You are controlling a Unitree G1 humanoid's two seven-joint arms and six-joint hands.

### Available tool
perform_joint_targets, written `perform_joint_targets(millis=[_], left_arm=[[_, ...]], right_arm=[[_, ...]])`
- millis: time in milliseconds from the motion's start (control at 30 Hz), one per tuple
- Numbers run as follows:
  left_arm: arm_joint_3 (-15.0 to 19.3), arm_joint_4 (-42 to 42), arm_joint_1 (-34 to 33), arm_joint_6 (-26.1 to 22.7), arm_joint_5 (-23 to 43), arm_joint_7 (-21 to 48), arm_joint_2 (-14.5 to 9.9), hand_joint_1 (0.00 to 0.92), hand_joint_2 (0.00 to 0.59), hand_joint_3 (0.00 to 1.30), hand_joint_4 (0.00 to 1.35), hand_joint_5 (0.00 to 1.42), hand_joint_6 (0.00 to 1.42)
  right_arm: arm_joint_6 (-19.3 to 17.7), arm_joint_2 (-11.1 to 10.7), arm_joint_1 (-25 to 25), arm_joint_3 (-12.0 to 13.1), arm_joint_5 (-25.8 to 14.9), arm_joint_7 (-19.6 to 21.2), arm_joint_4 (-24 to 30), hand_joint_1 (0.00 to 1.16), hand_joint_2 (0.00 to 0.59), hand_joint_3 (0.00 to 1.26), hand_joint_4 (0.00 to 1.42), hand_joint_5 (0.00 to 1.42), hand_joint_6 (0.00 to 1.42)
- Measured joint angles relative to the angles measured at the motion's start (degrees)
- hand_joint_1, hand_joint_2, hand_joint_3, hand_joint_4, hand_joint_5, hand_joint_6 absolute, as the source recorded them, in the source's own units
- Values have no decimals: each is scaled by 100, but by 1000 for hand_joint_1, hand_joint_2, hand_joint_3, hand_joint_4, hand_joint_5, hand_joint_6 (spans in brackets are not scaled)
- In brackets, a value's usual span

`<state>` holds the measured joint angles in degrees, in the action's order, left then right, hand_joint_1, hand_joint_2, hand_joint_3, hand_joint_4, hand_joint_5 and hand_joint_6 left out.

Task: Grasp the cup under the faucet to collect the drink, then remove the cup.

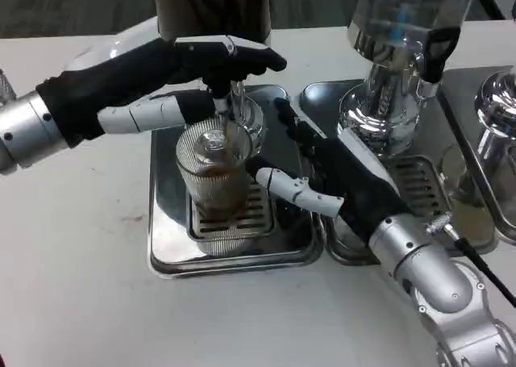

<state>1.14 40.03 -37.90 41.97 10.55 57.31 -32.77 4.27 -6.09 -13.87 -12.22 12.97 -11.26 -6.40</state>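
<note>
**Cup under the faucet, drink running**

Your white table (72, 302) carries three steel drip trays side by side. The left tray (169, 254) holds the work; the middle tray (419, 181) sits under your right forearm, with a chrome dispenser base (379, 117) rising just to the right of that hand's fingers.

Your left hand (201, 68) reaches in over the back of the left tray. Its dark fingers (250, 58) lie across the faucet (226, 101), open, with the white thumb running below, just above the cup's rim.

Your right hand (322, 177) lies at the seam between the left and middle trays. Its fingers are released and spread, grasping nothing. The white thumb (294, 191) points at the cup, its tip near the glass wall; you cannot tell from here whether it touches.

The cup (214, 181), ribbed clear glass, stands upright on the grate of the left tray, directly below your left fingers and just beside your right thumb tip. A thin brown stream (228, 137) falls from the faucet into it, and brown drink fills it partway.
</note>
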Motion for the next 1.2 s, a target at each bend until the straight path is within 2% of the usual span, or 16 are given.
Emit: perform_joint_targets(millis=[333, 1200], left_arm=[[-1, -32, 17, -1, 0, -17, -9, 0, 57, 264, 158, 168, 215], [32, -176, 168, -13, 22, -171, -46, 0, 57, 263, 170, 168, 219]], right_arm=[[-96, 101, -170, 2, -94, 0, -239, 508, 252, 0, 0, 0, 0], [-449, 197, -589, 3, -219, 1, -955, 502, 254, 0, 0, 0, 0]])
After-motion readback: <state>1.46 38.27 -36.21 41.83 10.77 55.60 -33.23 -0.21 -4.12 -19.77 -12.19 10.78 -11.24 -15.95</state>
